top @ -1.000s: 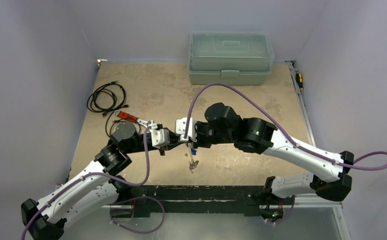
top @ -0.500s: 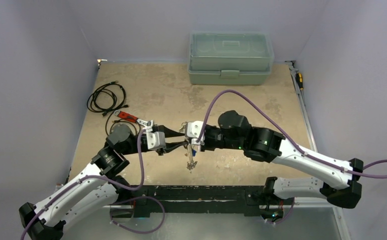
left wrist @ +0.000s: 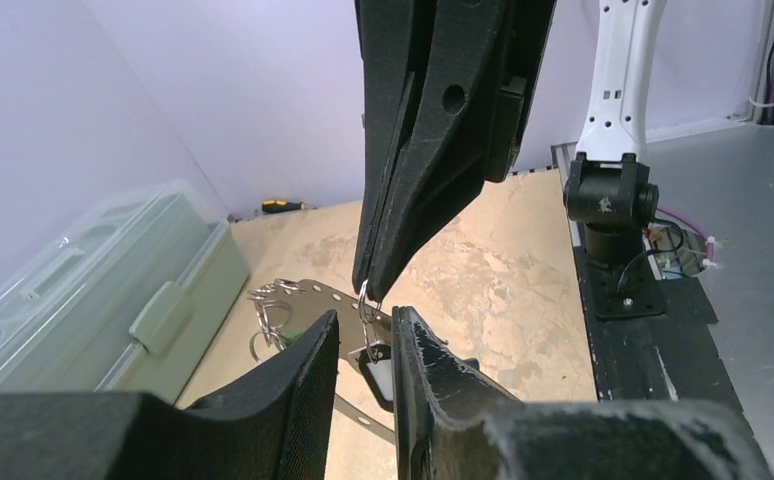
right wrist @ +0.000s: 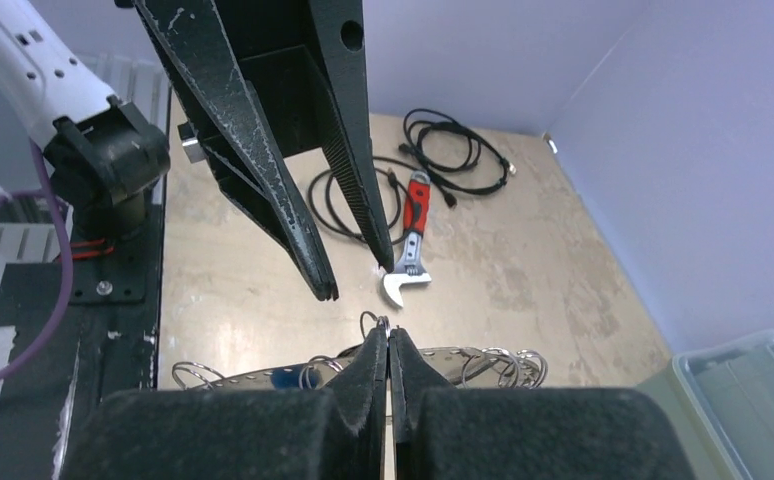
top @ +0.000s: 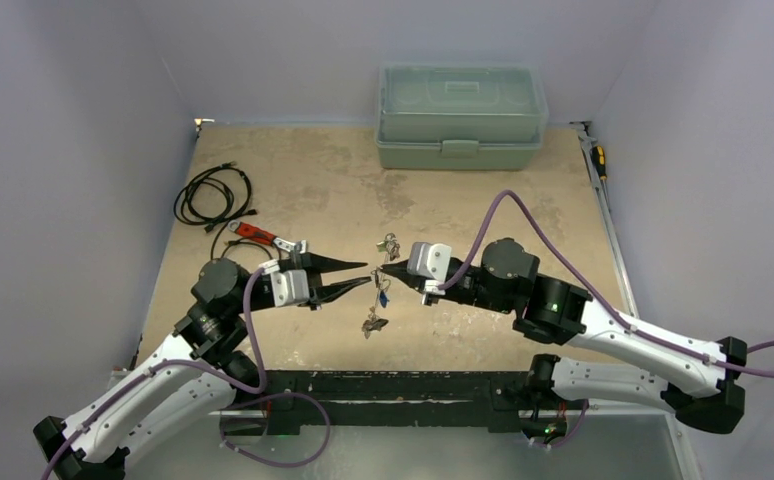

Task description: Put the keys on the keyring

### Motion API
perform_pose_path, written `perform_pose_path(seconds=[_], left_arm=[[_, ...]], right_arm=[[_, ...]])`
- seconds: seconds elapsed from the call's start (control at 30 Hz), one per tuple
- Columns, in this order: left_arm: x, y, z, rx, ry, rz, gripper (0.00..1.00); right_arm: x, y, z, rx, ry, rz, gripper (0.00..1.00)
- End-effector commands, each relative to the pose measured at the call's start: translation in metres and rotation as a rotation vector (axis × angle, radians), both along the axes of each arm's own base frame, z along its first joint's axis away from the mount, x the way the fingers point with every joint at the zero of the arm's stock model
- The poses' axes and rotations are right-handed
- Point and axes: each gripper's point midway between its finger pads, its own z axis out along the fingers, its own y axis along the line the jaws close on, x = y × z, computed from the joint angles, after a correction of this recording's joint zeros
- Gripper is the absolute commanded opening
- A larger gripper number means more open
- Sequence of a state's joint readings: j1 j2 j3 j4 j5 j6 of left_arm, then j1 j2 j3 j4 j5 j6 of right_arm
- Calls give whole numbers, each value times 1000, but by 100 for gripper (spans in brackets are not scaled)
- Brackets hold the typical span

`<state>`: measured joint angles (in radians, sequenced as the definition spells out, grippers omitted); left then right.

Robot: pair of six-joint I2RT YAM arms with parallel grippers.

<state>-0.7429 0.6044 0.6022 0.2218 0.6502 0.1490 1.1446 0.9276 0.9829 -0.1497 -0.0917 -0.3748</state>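
Note:
The keyring [right wrist: 463, 358] is a thin grey metal band loop high over the table, with small rings and keys [top: 370, 322] at both ends. It also shows in the left wrist view [left wrist: 303, 295]. My right gripper [top: 385, 270] points left and is shut on the small split ring [right wrist: 376, 322] of a dark-headed key [left wrist: 378, 365]. That key hangs between the fingers of my left gripper [top: 361, 276], which is open and points right, tip to tip with the right one. One end of the keyring hangs just behind the grippers.
A red-handled wrench [top: 263, 236] and a coiled black cable [top: 213, 195] lie at the left. A pale green lidded box [top: 461, 115] stands at the back. A yellow-handled tool [top: 599, 160] lies along the right edge.
My right arm has risen a little and its gripper now points level to the left. My left arm has risen a little, its fingers spread around the hanging key.

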Motion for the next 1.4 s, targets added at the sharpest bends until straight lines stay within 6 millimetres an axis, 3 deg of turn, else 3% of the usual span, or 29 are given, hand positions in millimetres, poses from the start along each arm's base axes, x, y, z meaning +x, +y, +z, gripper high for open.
perform_pose_path(seconds=[0.0, 0.13, 0.43, 0.7, 0.83, 0.9, 1.37], left_arm=[[-8, -1, 14, -58, -19, -37, 24], [-9, -4, 13, -57, -11, -52, 23], [-11, -10, 7, -31, 9, -97, 0], [-13, -11, 5, -23, 8, -113, 1], [-10, -10, 7, -32, 7, -90, 23], [-9, -8, 9, -39, 6, -79, 27], [-13, -9, 12, -64, 22, -97, 22]], right_arm=[[-8, 0, 55, 234, -46, 28, 0], [-13, -1, 59, 271, -35, 49, 0], [-16, -1, 62, 313, -32, 65, 0], [-18, -1, 64, 337, -36, 74, 0], [-18, 0, 62, 328, -33, 76, 0], [-19, 0, 60, 320, -28, 79, 0], [-20, 6, 53, 289, -8, 97, 0]])
